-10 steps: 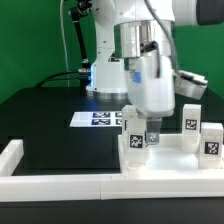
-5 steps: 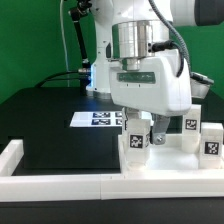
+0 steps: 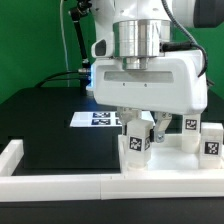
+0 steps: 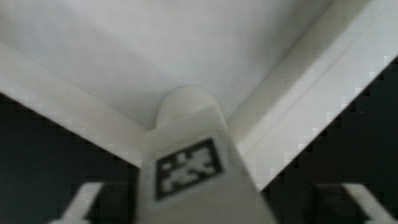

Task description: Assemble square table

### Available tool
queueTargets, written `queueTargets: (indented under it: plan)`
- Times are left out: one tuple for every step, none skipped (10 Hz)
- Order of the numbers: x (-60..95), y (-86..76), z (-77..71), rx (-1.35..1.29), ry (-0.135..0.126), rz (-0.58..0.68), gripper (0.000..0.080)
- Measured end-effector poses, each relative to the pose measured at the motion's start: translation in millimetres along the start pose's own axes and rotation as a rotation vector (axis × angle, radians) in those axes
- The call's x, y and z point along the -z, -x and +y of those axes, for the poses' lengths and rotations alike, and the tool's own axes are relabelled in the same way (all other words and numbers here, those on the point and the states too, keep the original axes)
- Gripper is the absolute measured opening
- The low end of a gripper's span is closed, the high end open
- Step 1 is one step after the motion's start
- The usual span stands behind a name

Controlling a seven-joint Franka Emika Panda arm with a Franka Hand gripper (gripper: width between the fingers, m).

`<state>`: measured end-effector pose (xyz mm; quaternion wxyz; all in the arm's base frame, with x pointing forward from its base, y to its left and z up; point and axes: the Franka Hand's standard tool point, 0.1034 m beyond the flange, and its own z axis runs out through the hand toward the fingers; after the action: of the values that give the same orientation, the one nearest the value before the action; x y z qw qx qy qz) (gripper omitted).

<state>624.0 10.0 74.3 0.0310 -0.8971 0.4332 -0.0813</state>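
White border strips are running along the near edge of the black table, closest to the exterior camera. Just behind them, 1 white block leg is standing upright with its tag facing the camera, and the gripper is hanging straight down over it. The arm is standing vertical, its wide white wrist housing filling the middle of the exterior view. The fingers are reaching down on both sides of the leg's top; they are still apart from it. In the wrist view the same leg is rising between 2 blurred finger tips at the frame's edge, with the tabletop lying beyond it, out of focus. Another leg is standing at the exterior view's right, partly cut off, and 1 more is showing half hidden behind the housing. Farther back, the marker board is lying flat, partly covered by the arm.
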Motion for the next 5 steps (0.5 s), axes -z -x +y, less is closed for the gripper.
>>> queueTargets:
  plan:
    - [-0.6, 0.6, 1.2, -0.027, 0.003, -0.003, 0.0394]
    - [-0.7, 0.4, 1.8, -0.13, 0.004, -0.003, 0.0294]
    - [-0.8, 0.3, 2.0, -0.195, 0.004, -0.003, 0.0294]
    - [-0.9, 0.2, 2.3, -0.27, 0.004, -0.003, 0.0294]
    - [-1.3, -0.6, 2.4, -0.36, 0.005, -0.004, 0.0294]
